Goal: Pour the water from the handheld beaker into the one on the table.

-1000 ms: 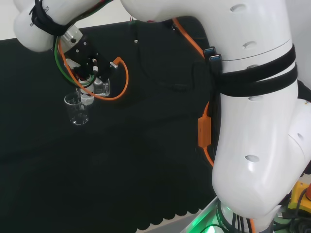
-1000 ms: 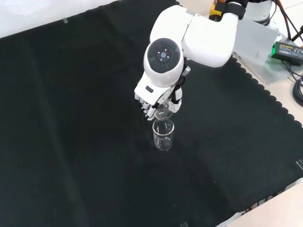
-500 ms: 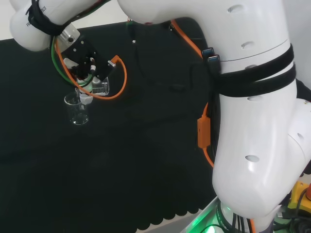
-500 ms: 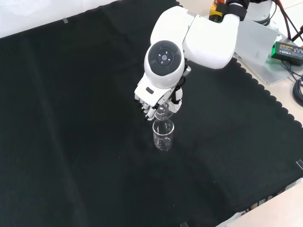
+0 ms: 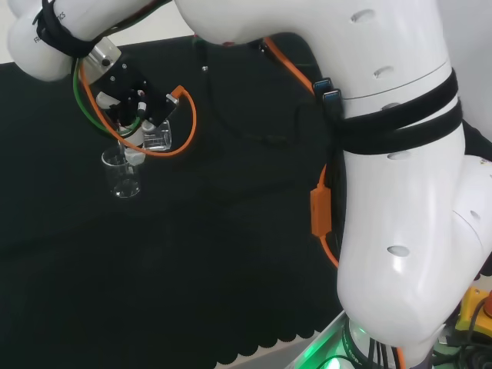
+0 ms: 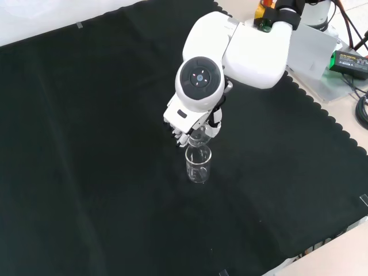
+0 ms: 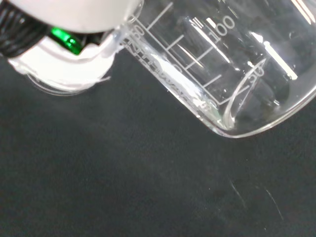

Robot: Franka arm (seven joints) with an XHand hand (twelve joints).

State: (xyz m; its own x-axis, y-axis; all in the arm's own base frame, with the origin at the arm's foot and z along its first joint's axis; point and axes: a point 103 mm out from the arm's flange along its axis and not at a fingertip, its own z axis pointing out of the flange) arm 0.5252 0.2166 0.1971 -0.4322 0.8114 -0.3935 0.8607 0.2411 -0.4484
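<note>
the black and white robot hand [image 6: 187, 127] has its fingers curled round a small clear glass beaker [image 5: 157, 137], tipped steeply with its mouth over a second clear glass beaker [image 6: 198, 164] standing upright on the black cloth [image 6: 86, 172]. in the wrist view the tilted beaker's graduated wall looms close.

Arm [image 6: 247, 49] reaching fwd, hand [image 6: 187, 129] tilted, fingers prob. curled.
</note>
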